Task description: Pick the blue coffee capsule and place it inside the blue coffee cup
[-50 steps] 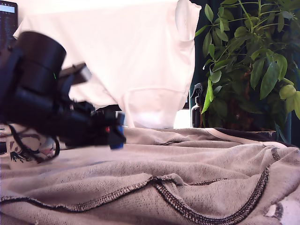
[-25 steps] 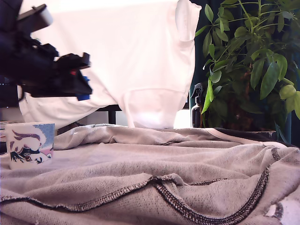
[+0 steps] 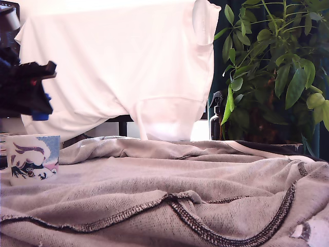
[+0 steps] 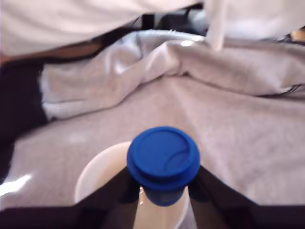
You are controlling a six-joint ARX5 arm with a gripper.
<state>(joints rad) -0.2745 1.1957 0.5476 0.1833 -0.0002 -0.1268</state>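
The blue coffee capsule (image 4: 163, 159) is held between my gripper's (image 4: 162, 191) dark fingers, its flat round rim facing the wrist camera. Directly beneath it in the wrist view is the open cream mouth of the blue coffee cup (image 4: 97, 181). In the exterior view the cup (image 3: 33, 158) stands on the grey cloth at the far left, showing its light-blue patch and purple cartoon picture. My gripper (image 3: 37, 105) hangs above it, with a bit of the blue capsule (image 3: 40, 116) showing under the fingers.
A rumpled grey cloth (image 3: 185, 190) with dark stitched seams covers the surface. A white sheet (image 3: 128, 62) hangs behind. A leafy plant (image 3: 272, 67) and a dark spray bottle (image 3: 217, 118) stand at the exterior view's right.
My gripper rose off the cloth with the capsule and swung toward the exterior view's left, ending above the cup, which the arm no longer hides.
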